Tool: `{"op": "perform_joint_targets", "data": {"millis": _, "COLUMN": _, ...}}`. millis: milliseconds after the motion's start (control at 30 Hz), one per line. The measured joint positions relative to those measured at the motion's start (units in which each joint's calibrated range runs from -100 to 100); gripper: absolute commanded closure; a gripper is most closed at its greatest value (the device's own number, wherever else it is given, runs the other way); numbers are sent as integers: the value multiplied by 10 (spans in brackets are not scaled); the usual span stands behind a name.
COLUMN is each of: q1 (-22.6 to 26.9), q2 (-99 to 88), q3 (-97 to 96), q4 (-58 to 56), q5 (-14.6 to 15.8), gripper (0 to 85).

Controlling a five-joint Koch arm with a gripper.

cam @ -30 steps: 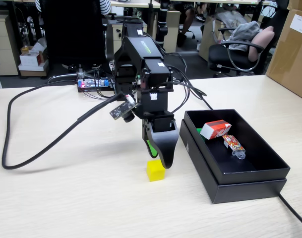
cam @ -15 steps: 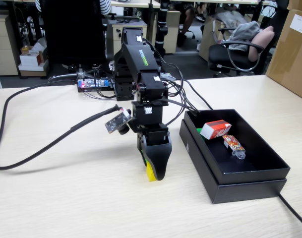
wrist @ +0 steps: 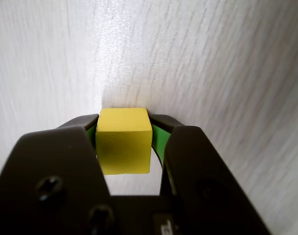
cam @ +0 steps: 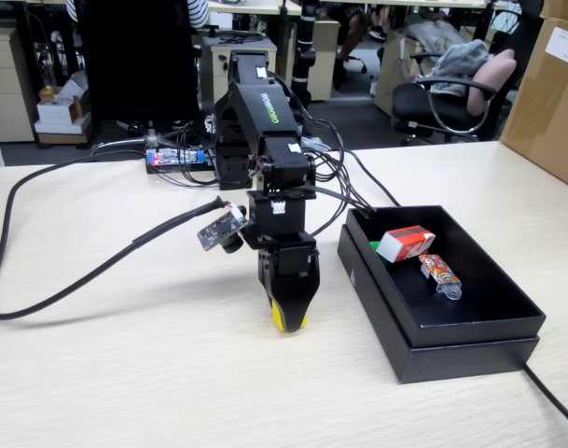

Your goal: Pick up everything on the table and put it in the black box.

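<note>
My gripper (cam: pixel 288 322) points straight down at the table (cam: pixel 125 373), left of the black box (cam: pixel 470 333). It is shut on the small yellow cube (cam: pixel 280 320), at or just above the tabletop. In the wrist view the yellow cube (wrist: pixel 123 147) sits clamped between the two dark jaws with green pads; the gripper (wrist: pixel 123 122) fills the lower half. Inside the black box lie the red oblong box (cam: pixel 405 244) with its white end, a sliver of the green cube (cam: pixel 373 246) behind it, and the colourful packet (cam: pixel 439 272).
A thick black cable (cam: pixel 41 299) loops over the left of the table. Another cable (cam: pixel 554 397) runs off from the box's front right corner. A control board (cam: pixel 176 157) sits at the back edge. A brown carton (cam: pixel 549 93) stands at the far right.
</note>
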Motion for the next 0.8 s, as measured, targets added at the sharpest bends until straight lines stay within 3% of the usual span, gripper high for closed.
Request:
{"op": "perform_joint_targets", "data": {"millis": 467, "q1": 25, "q2": -127, "q3": 71, "q4": -169, "q5": 20, "gripper": 680}}
{"op": "perform_joint_targets", "data": {"millis": 533, "q1": 65, "q2": -168, "q3": 172, "q4": -231, "q5": 32, "gripper": 680}}
{"op": "perform_joint_targets", "data": {"millis": 800, "q1": 148, "q2": -199, "q3": 213, "q4": -247, "q5": 54, "gripper": 680}}
